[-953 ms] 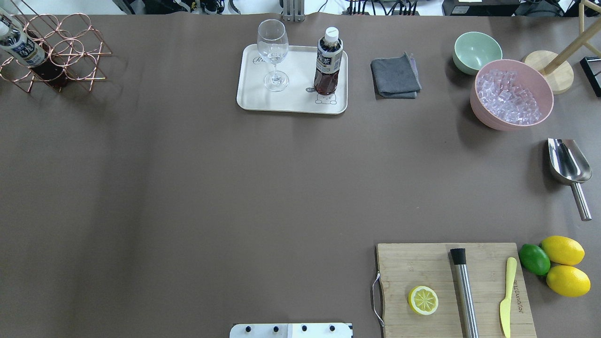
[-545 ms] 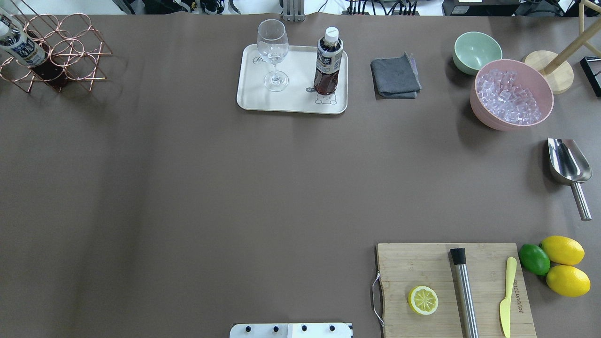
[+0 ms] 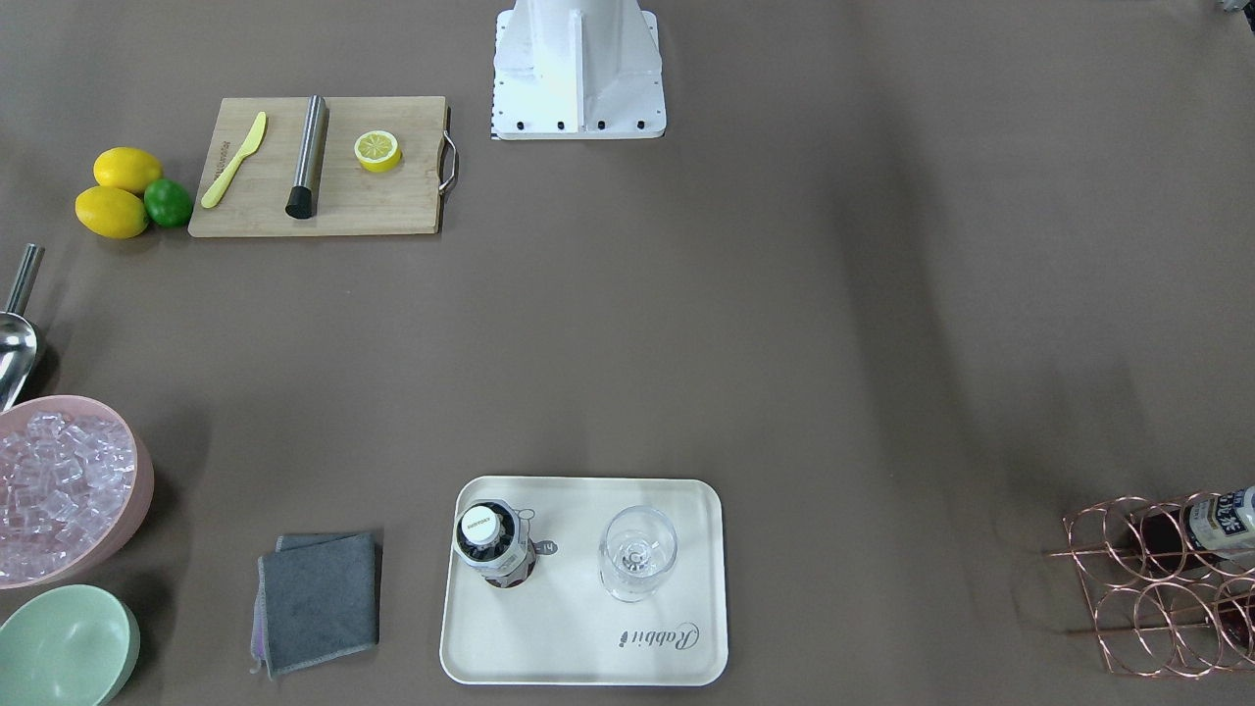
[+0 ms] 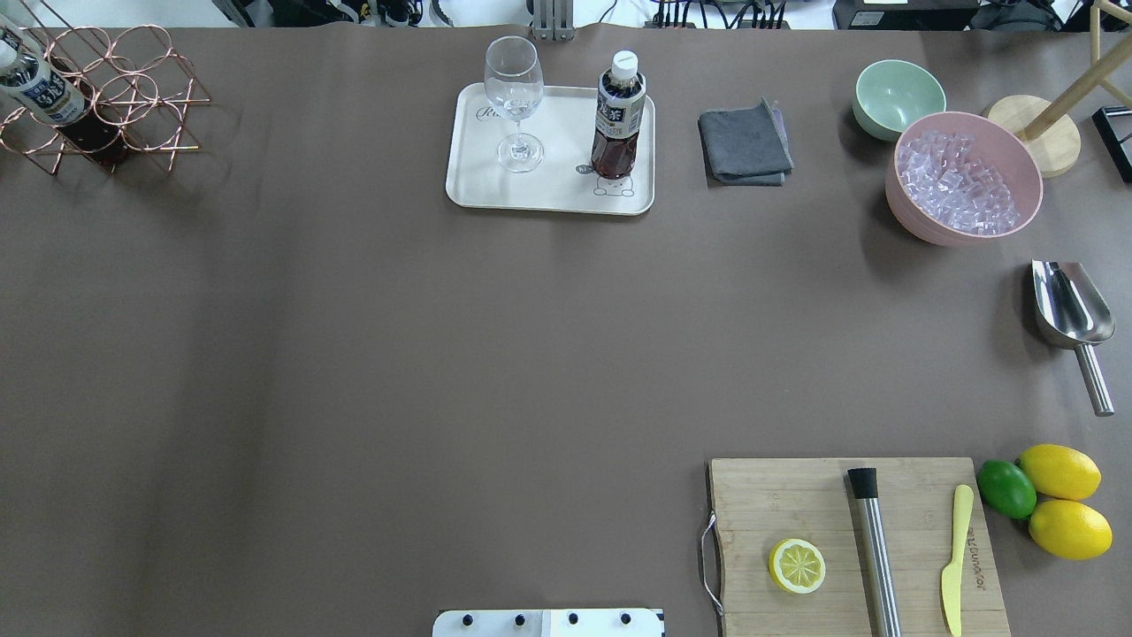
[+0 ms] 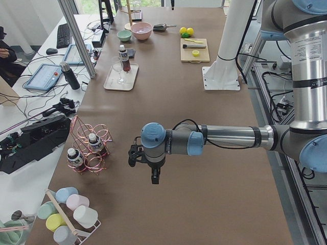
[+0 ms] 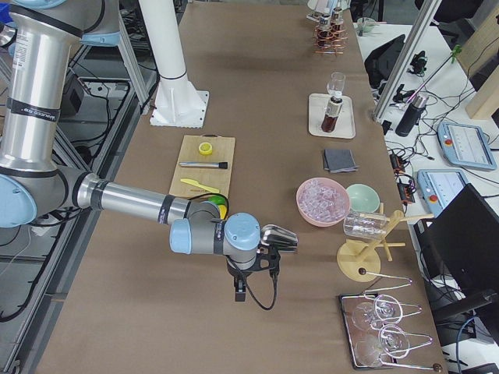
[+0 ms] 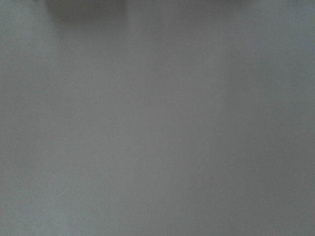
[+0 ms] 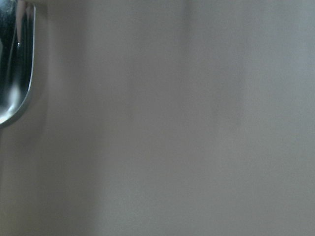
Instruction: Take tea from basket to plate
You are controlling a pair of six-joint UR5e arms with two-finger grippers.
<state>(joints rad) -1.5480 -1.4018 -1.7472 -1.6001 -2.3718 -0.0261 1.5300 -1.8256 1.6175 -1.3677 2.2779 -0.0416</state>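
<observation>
One tea bottle stands upright on the cream plate, next to a wine glass; it also shows in the front view on the plate. The copper wire basket at the far left holds two more tea bottles. My left gripper hangs over bare table, to the right of the basket in the exterior left view. My right gripper hangs near the metal scoop. Both show only in side views, so I cannot tell if they are open or shut.
A grey cloth, a green bowl and a pink ice tub lie right of the plate. A metal scoop, a cutting board with half a lemon, and whole lemons sit on the right.
</observation>
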